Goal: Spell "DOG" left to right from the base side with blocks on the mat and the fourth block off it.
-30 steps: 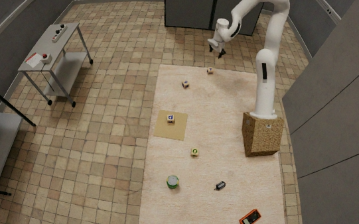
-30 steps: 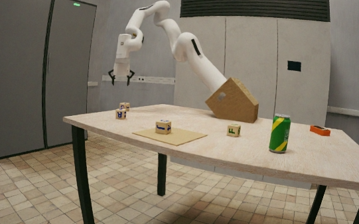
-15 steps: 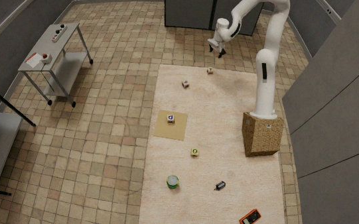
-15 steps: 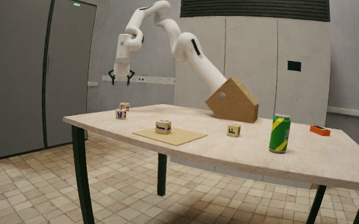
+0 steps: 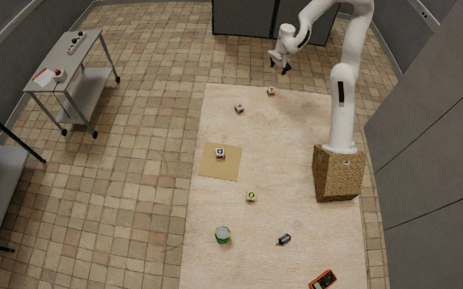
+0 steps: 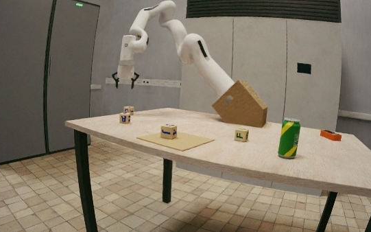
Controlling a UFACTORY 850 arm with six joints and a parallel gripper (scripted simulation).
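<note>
On the table [image 6: 219,151], one block [image 5: 220,152] is seen lying on the mat [image 5: 231,171], near its edge toward the table's far end. To its right, an O block [image 5: 251,196] sits off the mat, with two more blocks [image 5: 239,109] [image 5: 270,91] well apart at the table's far end. Above the farthest of these the gripper [image 5: 278,65] hangs high, jaws spread wide and nothing held. The small cubes are judged light, rigid and smooth-faced; each is best taken across two opposite flat sides, squarely, so it is not twisted.

one block [image 5: 220,153] on mat [image 5: 214,171]; three blocks [image 5: 251,196] off mat.
</note>
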